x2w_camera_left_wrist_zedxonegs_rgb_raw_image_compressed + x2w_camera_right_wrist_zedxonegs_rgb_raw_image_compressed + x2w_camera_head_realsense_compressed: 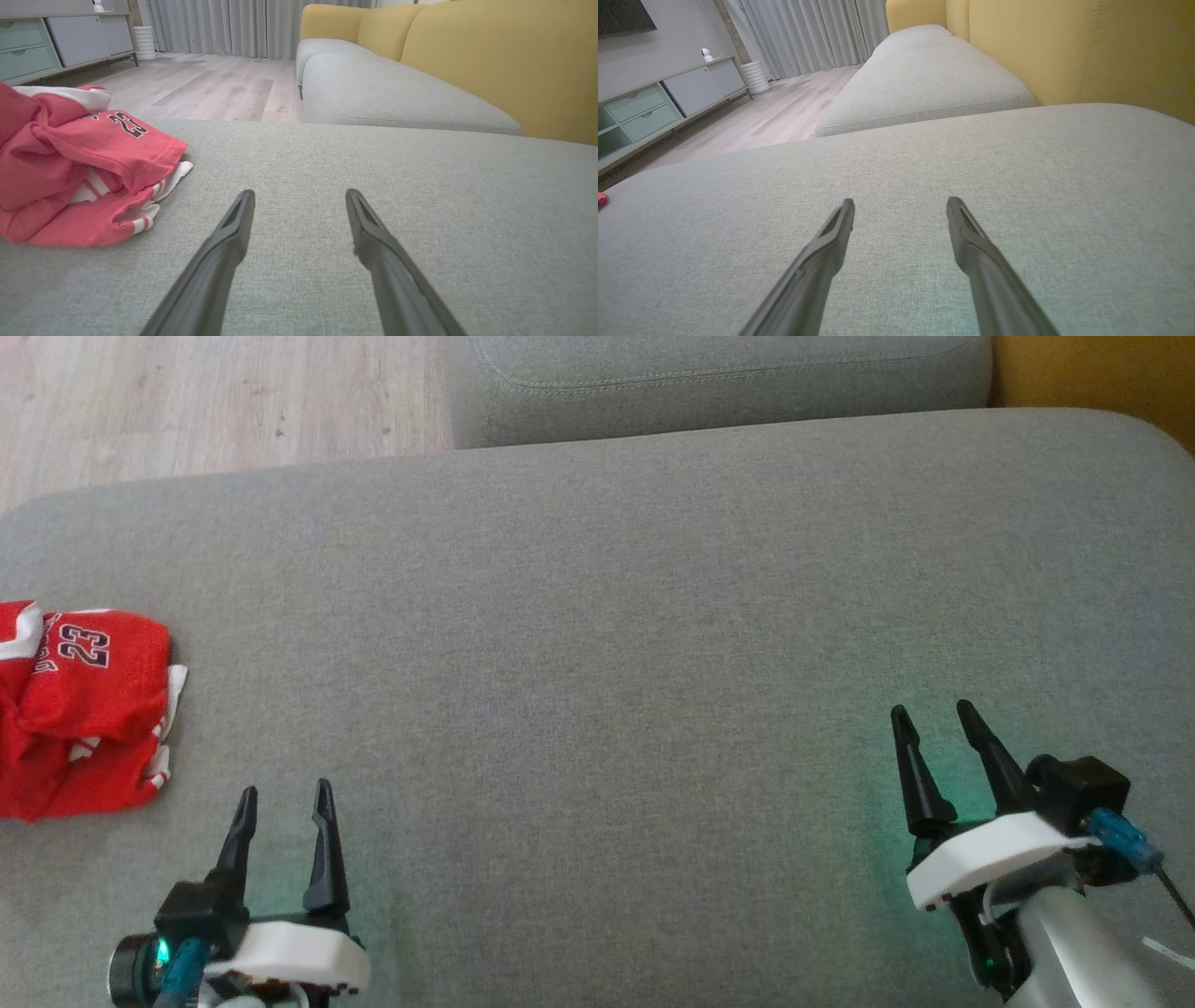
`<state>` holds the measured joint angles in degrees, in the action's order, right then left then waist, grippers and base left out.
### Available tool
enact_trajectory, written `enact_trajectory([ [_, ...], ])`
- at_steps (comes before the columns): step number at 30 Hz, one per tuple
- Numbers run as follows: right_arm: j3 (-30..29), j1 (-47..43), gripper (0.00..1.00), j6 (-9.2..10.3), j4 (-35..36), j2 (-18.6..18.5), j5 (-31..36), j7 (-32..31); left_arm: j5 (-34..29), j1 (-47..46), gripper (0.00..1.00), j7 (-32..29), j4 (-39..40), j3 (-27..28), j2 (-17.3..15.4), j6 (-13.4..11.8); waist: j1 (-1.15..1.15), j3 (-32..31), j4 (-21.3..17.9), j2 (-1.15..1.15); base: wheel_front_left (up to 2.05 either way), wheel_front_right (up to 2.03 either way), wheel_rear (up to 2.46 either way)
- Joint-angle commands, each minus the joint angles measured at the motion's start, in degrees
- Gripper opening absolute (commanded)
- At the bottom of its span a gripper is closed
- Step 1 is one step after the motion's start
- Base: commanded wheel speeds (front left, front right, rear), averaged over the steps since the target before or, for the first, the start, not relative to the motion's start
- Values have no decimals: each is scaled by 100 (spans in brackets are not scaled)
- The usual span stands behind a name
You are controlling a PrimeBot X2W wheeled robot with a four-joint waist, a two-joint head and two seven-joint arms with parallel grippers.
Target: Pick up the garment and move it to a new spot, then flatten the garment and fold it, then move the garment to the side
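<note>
While both claws sit low at the near edge of the scene, neither holds anything: the left gripper (pixel 286 787) has its two dark fingers spread wide over bare upholstery, and the right gripper (pixel 931 707), well apart on the other side, is spread just as wide. Near the left claw, slightly ahead and to its left, lies the red jersey (pixel 84 709), a crumpled heap with white trim and the number 23 facing up, resting on the grey seat cushion (pixel 597 616) close to its left end and partly cut off by the edge of the head view. The pick-up looks not yet begun. The likeliest trouble, in my judgement, is a grab into the bunched layers that catches several folds at once, so the cloth comes up as a knot and resists flattening; fingertips driven too deep could also pinch the cushion fabric. Because the heap sits near the cushion's end, a sideways nudge might push it off towards the floor. The right arm would need a long reach across to help. Nothing stands between the left claw and the jersey, and the broad middle of the cushion offers a free spot. Farther off are a second cushion (pixel 719 383), the yellow backrest (pixel 1092 373), the wooden floor (pixel 187 401), then a cabinet (pixel 28 51) and grey curtains (pixel 210 23).
</note>
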<state>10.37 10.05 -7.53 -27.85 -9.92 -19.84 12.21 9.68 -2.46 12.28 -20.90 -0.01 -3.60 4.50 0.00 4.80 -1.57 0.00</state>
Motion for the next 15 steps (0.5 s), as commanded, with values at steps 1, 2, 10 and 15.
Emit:
enact_trajectory([
  [1, 39, 227, 100, 4, 121, -21, 191, 127, -177, -259, 100, 119, 130, 179, -70, -44, 0, 0, -3, 0, 0, 0, 0],
  [2, -6, 224, 100, 4, 111, 4, 254, 143, -232, -253, 100, 136, 128, 192, -65, -52, 0, 1, -5, 0, 0, 0, 0],
  [10, -272, 188, 100, 4, 35, 144, 820, 279, -640, -168, 100, 272, 134, 386, -3, -150, 0, -6, -17, 0, 0, 0, 0],
  [15, -407, 116, 100, 4, 36, 210, 868, 279, -645, -98, 100, 272, 168, 411, 26, -104, 0, -47, -7, 0, 0, 0, 0],
])
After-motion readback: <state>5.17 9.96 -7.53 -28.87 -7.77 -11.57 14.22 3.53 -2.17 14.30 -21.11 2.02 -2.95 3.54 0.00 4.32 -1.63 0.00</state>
